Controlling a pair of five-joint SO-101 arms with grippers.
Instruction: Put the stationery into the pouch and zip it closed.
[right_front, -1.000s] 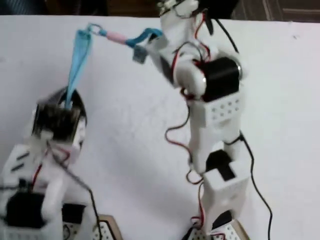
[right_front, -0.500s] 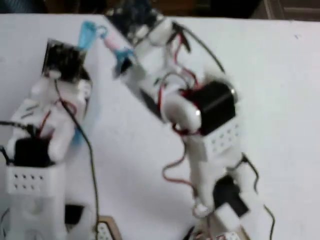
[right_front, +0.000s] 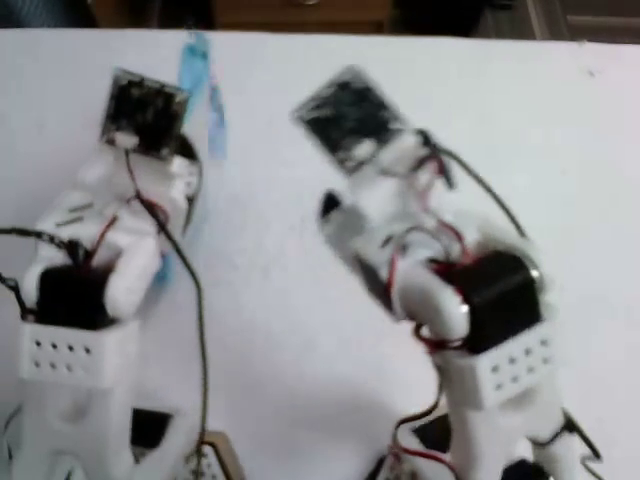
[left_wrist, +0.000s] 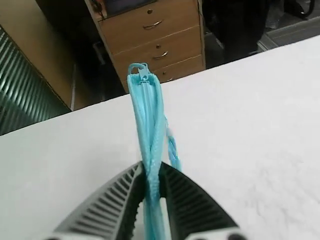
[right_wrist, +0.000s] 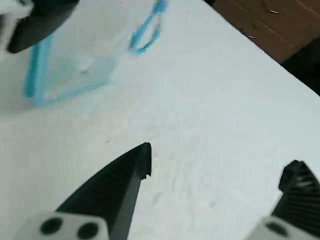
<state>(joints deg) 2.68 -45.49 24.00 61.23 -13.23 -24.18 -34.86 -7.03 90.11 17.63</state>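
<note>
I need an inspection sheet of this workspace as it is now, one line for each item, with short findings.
Surface: white table.
Job's things: blue-edged pouch, zipper pull at its far end.
Clutter: nothing seen.
Grippers: left gripper shut on the pouch's zipper edge; right gripper open above the table, holding nothing.
Cables: black cable hanging loose; red wires exposed.
Surroundings: wooden drawers beyond the table.
</note>
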